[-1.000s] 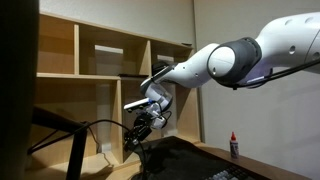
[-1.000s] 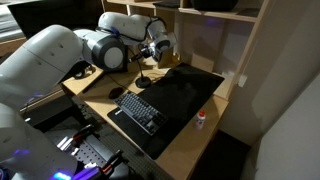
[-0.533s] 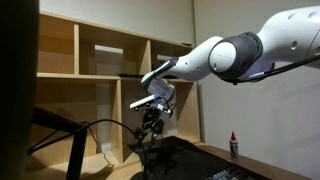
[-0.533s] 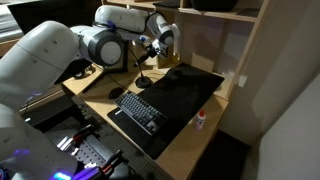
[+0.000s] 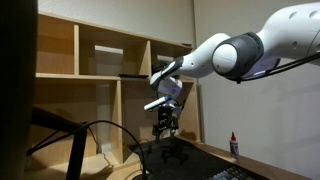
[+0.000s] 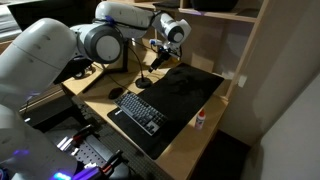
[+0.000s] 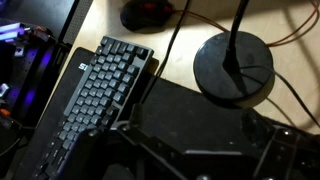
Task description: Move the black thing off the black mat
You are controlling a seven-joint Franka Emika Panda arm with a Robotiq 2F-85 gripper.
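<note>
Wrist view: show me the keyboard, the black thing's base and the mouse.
keyboard (image 7: 96,100), wrist view, on its middle keys.
black thing (image 7: 236,76), wrist view, on its round base.
mouse (image 7: 148,13), wrist view, on its top.

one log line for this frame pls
hand: over black mat edge, open and empty | black thing: base at mat edge | off mat: unclear

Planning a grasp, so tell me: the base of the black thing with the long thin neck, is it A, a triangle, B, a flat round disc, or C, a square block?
B: in the wrist view the black thing has a flat round disc for a base, with the thin neck rising from near its middle.
</note>
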